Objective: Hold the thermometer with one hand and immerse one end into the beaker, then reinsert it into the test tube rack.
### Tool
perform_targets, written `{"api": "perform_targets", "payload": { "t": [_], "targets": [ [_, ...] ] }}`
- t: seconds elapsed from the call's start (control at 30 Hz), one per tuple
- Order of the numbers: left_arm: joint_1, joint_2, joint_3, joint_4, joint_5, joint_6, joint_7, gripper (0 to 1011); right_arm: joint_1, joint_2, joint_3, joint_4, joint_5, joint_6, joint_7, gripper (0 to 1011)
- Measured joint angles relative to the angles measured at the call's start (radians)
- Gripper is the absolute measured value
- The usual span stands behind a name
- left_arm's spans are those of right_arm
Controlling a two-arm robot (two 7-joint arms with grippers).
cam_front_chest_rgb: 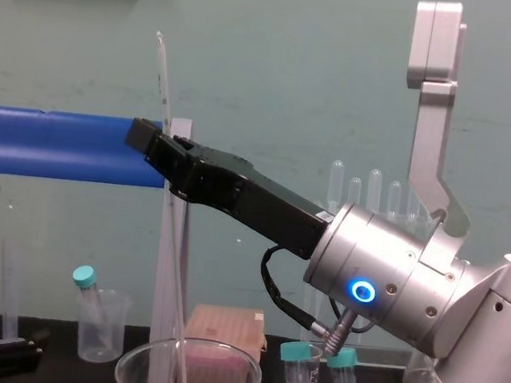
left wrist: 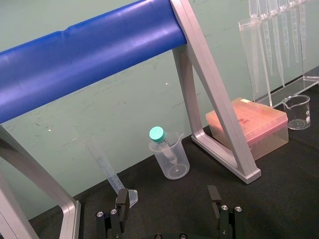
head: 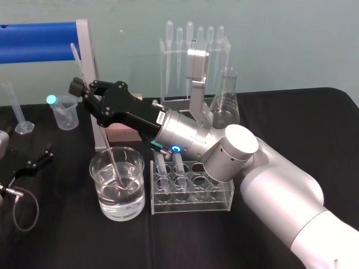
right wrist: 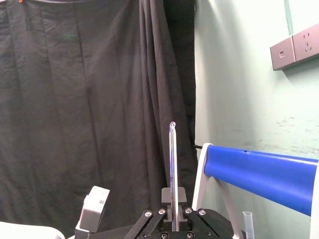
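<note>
Holding the thermometer (head: 112, 159) w/ our right end effector (head: 82, 89), fingers clenched on the rod, we see it tilted, lower end dipped in the water of the beaker (head: 101, 193), just beside the test tube rack (head: 224, 199). Our left end effector (left wrist: 168, 196) hovers open above the bench (head: 67, 241), far left.

Black surface (head: 314, 112); clear beaker (head: 117, 185), clear thermometer (head: 106, 143). Right gripper (head: 84, 89) black, its arm (head: 280, 185) silver-white with a blue ring light (head: 176, 149). At the beaker's 11 o'clock a teal cap (head: 52, 100) and blue bar (head: 36, 42); at 12 a pink box (head: 120, 134); pale green wall (head: 280, 45)
</note>
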Motion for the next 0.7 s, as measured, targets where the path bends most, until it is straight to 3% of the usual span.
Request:
{"api": "perform_targets", "payload": {
  "t": [0.53,0.7],
  "targets": [
    [0.0,0.0,0.0,0.0,0.0,0.0,0.0,1008,0.0,0.0,0.0,0.0,0.0,0.0,0.001,55],
    [0.0,0.0,0.0,0.0,0.0,0.0,0.0,1008,0.0,-0.008,0.011,0.011,0.03,-0.009,0.038,55]
  ]
}}
